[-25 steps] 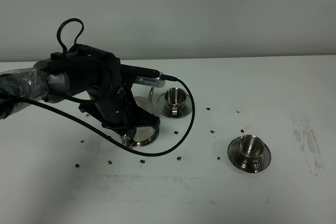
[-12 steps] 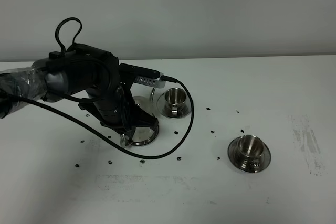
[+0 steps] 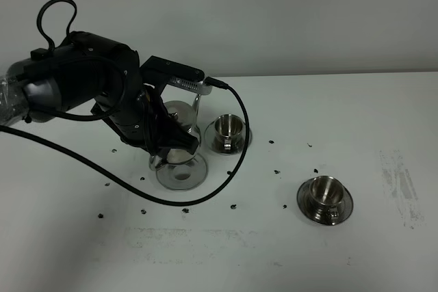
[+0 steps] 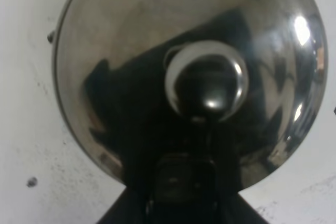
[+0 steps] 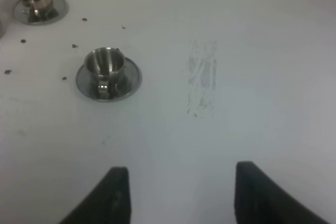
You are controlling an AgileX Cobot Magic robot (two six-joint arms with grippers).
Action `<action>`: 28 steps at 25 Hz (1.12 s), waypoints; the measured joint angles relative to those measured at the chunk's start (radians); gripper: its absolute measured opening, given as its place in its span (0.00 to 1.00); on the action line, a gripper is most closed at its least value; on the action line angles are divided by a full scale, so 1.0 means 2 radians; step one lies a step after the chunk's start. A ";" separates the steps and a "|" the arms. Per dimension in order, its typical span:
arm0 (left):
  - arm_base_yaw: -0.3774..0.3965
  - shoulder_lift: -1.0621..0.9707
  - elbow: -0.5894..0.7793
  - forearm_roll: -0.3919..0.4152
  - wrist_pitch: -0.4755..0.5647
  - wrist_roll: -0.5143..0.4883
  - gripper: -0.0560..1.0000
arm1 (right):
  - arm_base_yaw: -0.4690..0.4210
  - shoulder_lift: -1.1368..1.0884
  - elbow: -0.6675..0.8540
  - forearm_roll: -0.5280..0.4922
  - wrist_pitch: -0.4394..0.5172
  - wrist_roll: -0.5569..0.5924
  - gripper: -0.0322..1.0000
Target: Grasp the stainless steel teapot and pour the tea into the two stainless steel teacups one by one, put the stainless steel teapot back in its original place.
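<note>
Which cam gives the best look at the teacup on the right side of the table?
Right wrist: the teacup sits unobstructed on its saucer, larger than in any other view, handle toward the camera. Exterior high also shows it whole, but smaller. Left wrist shows none of it, only the teapot lid filling the picture.

The stainless steel teapot [image 3: 181, 128] hangs upright in the left gripper, lifted off its saucer, left of centre in the high view, mostly hidden. Its mirror-bright domed lid [image 4: 131, 45] with a round knob [image 4: 206, 82] fills the left wrist view. Just below the pot in the high frame lies its round rimmed saucer [image 3: 182, 177], middle showing bare. One small shiny teacup [image 3: 228, 128] sits on its own saucer just right of the teapot. The other teacup [image 3: 324, 191], also on a saucer, sits lower right on the bench, well apart.
</note>
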 joint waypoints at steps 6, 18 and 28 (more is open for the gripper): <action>-0.006 -0.003 -0.009 -0.009 -0.004 0.069 0.26 | 0.000 0.000 0.000 0.000 0.000 0.000 0.45; -0.041 0.101 -0.213 -0.024 0.086 0.245 0.26 | 0.000 0.000 0.000 0.000 0.000 0.000 0.45; -0.083 0.127 -0.225 -0.024 0.071 0.367 0.26 | 0.000 0.000 0.000 0.000 0.000 0.000 0.45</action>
